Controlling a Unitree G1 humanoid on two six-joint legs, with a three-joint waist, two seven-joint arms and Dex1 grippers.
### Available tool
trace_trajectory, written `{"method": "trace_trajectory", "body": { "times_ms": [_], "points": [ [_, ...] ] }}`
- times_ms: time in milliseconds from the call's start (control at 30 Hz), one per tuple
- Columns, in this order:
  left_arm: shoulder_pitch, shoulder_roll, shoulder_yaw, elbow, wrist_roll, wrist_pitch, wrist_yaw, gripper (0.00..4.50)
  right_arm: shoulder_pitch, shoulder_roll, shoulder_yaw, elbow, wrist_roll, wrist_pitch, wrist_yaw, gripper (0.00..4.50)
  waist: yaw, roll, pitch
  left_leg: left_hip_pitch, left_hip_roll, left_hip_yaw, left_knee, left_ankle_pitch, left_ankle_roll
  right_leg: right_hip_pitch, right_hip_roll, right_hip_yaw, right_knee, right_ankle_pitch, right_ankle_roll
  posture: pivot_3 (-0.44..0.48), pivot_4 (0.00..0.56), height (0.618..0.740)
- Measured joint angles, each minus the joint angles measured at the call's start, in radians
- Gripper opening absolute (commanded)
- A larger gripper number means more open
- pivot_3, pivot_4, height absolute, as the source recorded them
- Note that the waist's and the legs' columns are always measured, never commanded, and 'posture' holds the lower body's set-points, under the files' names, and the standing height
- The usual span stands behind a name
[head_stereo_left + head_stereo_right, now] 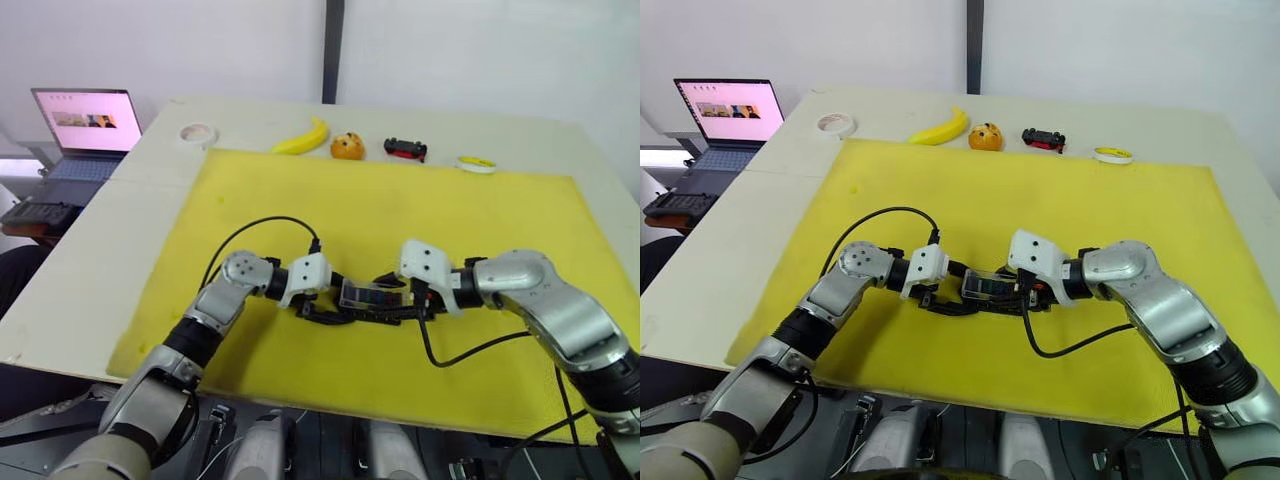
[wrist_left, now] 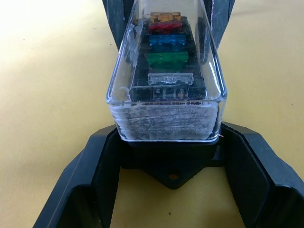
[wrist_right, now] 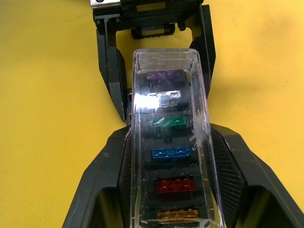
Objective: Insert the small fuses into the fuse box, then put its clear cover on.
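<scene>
Fingers of both arms are bracketing the box [image 1: 370, 298] from opposite ends, near the front middle of the mat [image 1: 500, 220]. The left fingers [image 2: 95, 175] are standing spread, one on each side of the box end, and appear to be gripping it. The right fingers [image 3: 102, 175] are likewise lying along both long sides of the cover [image 3: 166, 85].

By my reading the task is nearly over: six fuses [image 3: 170, 153] are sitting in their slots (purple, grey, green, blue, red, orange) and the cover is already lying over them on the box. Whether it is fully snapped down cannot be judged, so a final press and letting go seem to be what remains.

Along the far tabletop [image 1: 560, 135] a banana [image 1: 303, 138], an orange toy [image 1: 347, 147], a toy car [image 1: 405, 149] and two tape rolls [image 1: 198, 133] are lying well apart from the work. A laptop [image 1: 88, 130] is standing off the left edge. Nothing is blocking the arms.
</scene>
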Motion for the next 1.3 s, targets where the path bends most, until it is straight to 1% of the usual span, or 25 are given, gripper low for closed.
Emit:
{"method": "trace_trajectory", "body": {
  "times_ms": [167, 533, 700, 967, 1100, 1300],
  "points": [
    [0.0, -0.005, -0.001, -0.002, 0.003, -0.003, -0.002, 2.59, 0.018, -0.004, -0.016, -0.019, 0.001, 0.004, -0.008, 1.7, 0.004, 0.0, 0.0, 0.0, 0.0, 0.0, 0.0, 0.0, 0.0, 0.0, 0.0, 0.0, 0.0, 0.0, 0.0, 0.0, 0.15, 0.74],
    [0.0, -0.013, -0.001, 0.003, 0.011, -0.003, 0.002, 2.59, -0.04, -0.011, 0.005, 0.051, 0.007, 0.0, 0.064, 1.7, 0.013, 0.0, 0.0, 0.0, 0.0, 0.0, 0.0, 0.0, 0.001, 0.0, 0.001, 0.0, -0.001, 0.0, 0.0, 0.0, 0.15, 0.74],
    [0.0, -0.016, -0.001, 0.001, 0.013, -0.002, 0.004, 2.59, -0.01, -0.011, -0.013, 0.063, 0.01, -0.037, 0.068, 1.7, 0.018, 0.0, 0.0, 0.0, 0.0, 0.0, 0.0, 0.0, 0.001, 0.0, 0.001, 0.0, 0.0, 0.0, 0.0, 0.0, 0.15, 0.74],
    [0.0, -0.02, -0.002, -0.002, 0.015, -0.002, 0.002, 2.59, 0.029, -0.012, -0.036, 0.01, 0.009, -0.022, 0.031, 1.7, 0.021, 0.0, 0.0, 0.0, 0.0, 0.001, 0.0, 0.0, 0.001, 0.0, 0.001, 0.0, -0.001, 0.0, 0.0, 0.0, 0.15, 0.74],
    [0.0, -0.021, -0.001, -0.002, 0.015, -0.003, 0.002, 2.59, 0.012, -0.019, -0.029, -0.003, 0.009, 0.001, 0.031, 1.7, 0.022, 0.0, 0.0, 0.0, -0.001, 0.0, 0.0, -0.001, 0.001, 0.0, 0.001, 0.0, -0.001, 0.0, 0.0, 0.0, 0.15, 0.74],
    [0.0, -0.02, -0.001, -0.001, 0.015, 0.0, 0.005, 2.59, -0.023, -0.02, -0.009, 0.037, 0.008, -0.004, 0.054, 1.7, 0.021, 0.0, 0.0, 0.0, 0.0, 0.001, 0.0, 0.0, 0.001, 0.0, 0.001, 0.0, -0.001, 0.0, 0.0, 0.0, 0.15, 0.74]
  ]
}}
